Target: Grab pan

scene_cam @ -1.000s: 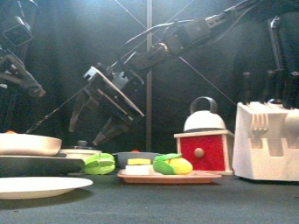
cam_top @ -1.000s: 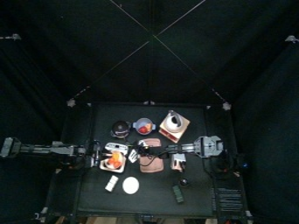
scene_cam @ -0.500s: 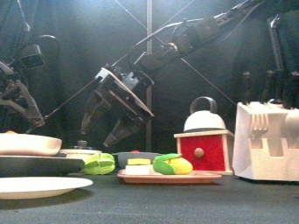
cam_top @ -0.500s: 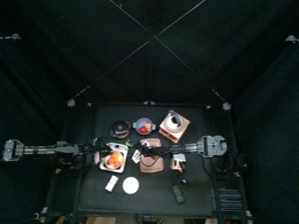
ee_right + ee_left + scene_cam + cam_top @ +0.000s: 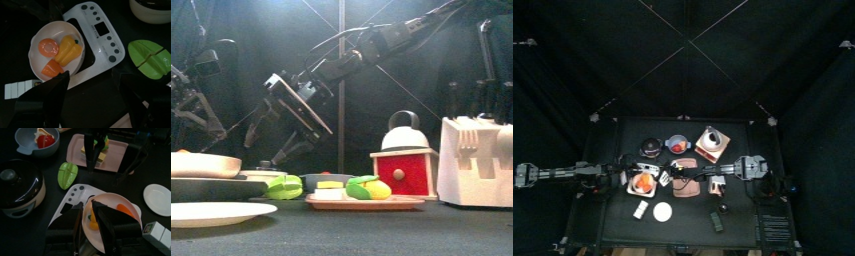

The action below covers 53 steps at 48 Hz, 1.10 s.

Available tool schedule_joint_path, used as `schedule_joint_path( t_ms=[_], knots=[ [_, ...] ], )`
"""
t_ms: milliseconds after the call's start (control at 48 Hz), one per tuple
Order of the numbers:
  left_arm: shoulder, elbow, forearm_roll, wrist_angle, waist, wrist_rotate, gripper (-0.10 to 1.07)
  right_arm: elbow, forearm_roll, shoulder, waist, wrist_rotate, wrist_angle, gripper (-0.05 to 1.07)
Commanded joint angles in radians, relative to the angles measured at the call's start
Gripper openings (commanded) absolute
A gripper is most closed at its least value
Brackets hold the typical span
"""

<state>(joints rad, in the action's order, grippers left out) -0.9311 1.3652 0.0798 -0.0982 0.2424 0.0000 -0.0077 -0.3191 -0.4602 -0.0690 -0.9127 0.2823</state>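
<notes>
— What has changed since a second ago?
— The left arm has been swung closer over the white scale (image 5: 72, 198). The right arm is seen as before.
— How are the grippers held?
— The left gripper (image 5: 88, 210) is kept partly open above the bowl (image 5: 127, 208) on the scale, with nothing held. The right gripper (image 5: 97, 80) is spread wide over the scale, also empty.
— Where is the pan?
— The lidded black pan (image 5: 19, 189) is found just beside the scale, untouched.
</notes>
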Motion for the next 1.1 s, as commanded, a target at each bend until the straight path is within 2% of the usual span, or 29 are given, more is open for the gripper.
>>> schedule_joint_path(
  t_ms=[0,1083],
  knots=[
    [-0.012,-0.017,0.000,0.008,0.012,0.002,0.65,-0.028,0.000,0.021,-0.006,0.000,-0.008,0.98],
    [-0.014,-0.014,0.002,0.008,0.014,0.000,0.65,-0.052,0.000,-0.009,-0.006,-0.002,-0.012,0.98]
  ],
)
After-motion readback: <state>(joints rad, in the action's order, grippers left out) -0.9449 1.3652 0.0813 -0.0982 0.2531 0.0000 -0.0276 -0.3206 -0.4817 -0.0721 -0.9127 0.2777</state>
